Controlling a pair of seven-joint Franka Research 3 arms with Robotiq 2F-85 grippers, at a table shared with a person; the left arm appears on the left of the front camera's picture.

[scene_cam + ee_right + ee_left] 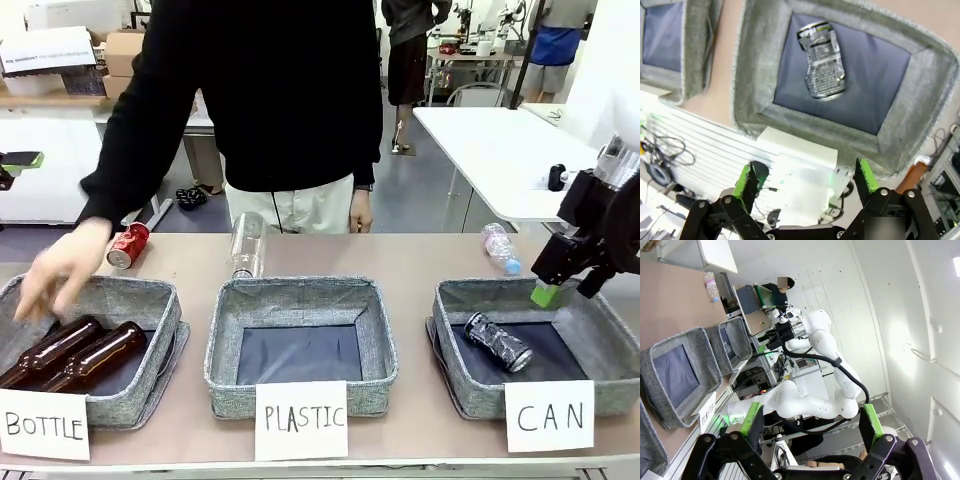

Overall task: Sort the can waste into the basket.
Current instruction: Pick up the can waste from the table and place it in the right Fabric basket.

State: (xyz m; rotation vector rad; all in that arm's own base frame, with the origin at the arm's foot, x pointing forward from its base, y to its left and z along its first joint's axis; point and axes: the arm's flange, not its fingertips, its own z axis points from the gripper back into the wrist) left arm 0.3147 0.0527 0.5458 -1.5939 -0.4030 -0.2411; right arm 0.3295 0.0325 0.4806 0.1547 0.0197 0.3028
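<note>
1. Across the table in the front view, three grey baskets sit in a row. The CAN basket [455,345] is at the robot's right, with its white card [549,415] leaning on the near wall.
2. The black-and-silver can [497,342] lies on its side on that basket's dark bottom, touching neither gripper.
3. The right gripper [565,290] hangs above the basket's card side, with one green pad just over the rim. From this angle I cannot tell how its jaws stand.
4. The red can [127,245] lies on the bare table beyond the BOTTLE basket [140,395], outside every basket.
5. The person's hand [60,272] reaches down over the BOTTLE basket, where two brown bottles [75,355] lie side by side.
6. One clear bottle [247,245] rests beyond the PLASTIC basket [300,390], and another plastic bottle [500,248] lies beyond the CAN basket.
7. From the left wrist view, the left gripper [811,410] has its jaws spread wide with nothing between them, well away from the table. Farther off, the white right arm [820,340] bends toward the end of the basket row.
8. From the right wrist view, looking straight down, the right gripper's jaws are spread wide and empty above the card side of the CAN basket. The dented can lies in the dark bottom toward the far wall, well clear of the fingers [747,180].
</note>
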